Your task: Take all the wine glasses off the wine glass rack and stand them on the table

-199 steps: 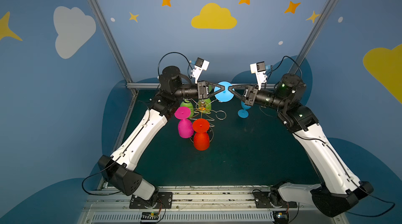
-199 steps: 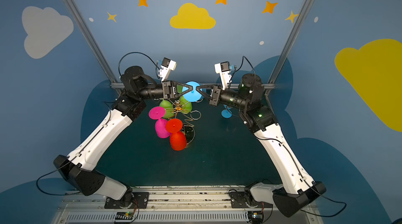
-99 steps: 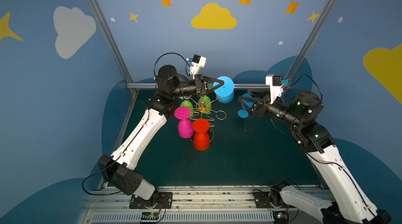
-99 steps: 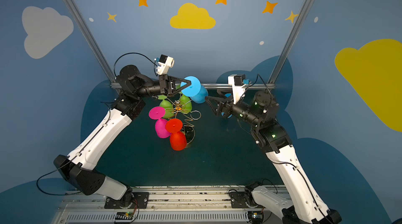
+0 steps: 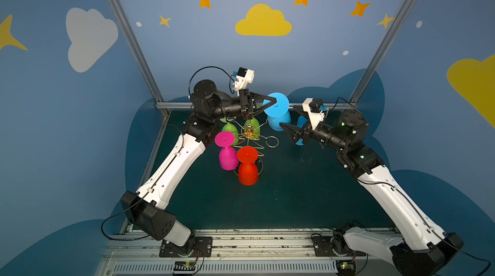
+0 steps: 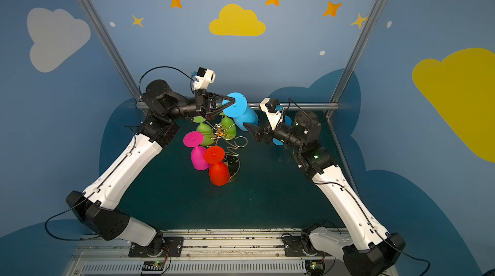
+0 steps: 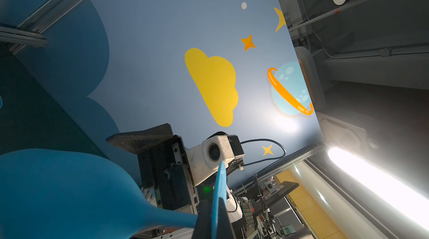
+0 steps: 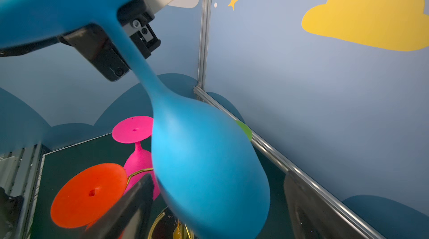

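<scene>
While the red glass and the pink glass hang foot-up on the near side of the wine glass rack, and the green glasses hang on its far side, the blue wine glass is already free of it. It hangs in the air bowl-down and tilted, above and behind the rack, a little toward the right. The left pincer is clamped on its foot. The right pincer, to the right of the rack, has its fingers wide apart at the level of the bowl and holds nothing.

I judge that the lifting-off is done and the carrying-away is now in hand. The next move calls either for the right pincer to close gently on the bowl, or for the left arm to lower the glass to the bare surface without knocking the rack.

I cannot tell whether the open fingers touch the bowl. In the right wrist view the bowl fills the space between them and is blurred. The base of the rack is mostly covered by the red glass. A second blue glass, farther right of the rack, is mostly hidden behind the right pincer.
</scene>
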{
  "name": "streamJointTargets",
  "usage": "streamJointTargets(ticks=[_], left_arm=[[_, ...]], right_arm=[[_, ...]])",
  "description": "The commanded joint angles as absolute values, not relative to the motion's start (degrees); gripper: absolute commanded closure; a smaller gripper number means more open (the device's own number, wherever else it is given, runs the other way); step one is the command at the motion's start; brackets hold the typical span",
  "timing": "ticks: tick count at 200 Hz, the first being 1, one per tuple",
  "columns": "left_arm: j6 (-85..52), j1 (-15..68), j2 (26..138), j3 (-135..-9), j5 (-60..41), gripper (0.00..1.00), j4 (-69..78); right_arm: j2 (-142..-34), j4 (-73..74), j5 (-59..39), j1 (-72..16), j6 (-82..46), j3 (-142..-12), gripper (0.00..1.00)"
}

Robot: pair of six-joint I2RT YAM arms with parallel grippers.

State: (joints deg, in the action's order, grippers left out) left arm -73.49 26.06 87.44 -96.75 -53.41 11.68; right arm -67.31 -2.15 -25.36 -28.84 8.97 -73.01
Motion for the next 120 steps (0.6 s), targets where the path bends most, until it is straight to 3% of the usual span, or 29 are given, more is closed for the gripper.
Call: streamJointTargets(ticks=[1, 55, 91, 109, 120], left_arm=[[-74.98, 26.35, 88.33, -98.87, -54.76, 0.97, 15.10], [-76.39, 26.45, 88.96, -99.05, -55.87, 0.97, 16.77], [-75.86, 26.42, 88.86, -98.97, -56.36, 0.96, 16.87], [-74.53, 26.28, 88.48, -98.72, -56.13, 0.87, 16.35], [-72.93, 26.11, 88.12, -98.61, -55.90, 0.65, 15.81]], right_arm=[[-69.34, 1.10, -27.15, -29.76, 10.70, -75.81, 0.13], [-73.01, 2.62, -26.83, -30.87, 8.46, -77.10, 0.16], [-72.37, 0.24, -25.47, -30.94, 6.94, -77.81, 0.41], [-71.10, -1.80, -24.64, -30.94, 5.45, -77.72, 0.52], [-70.01, -3.73, -23.76, -30.94, 4.24, -77.68, 0.56]])
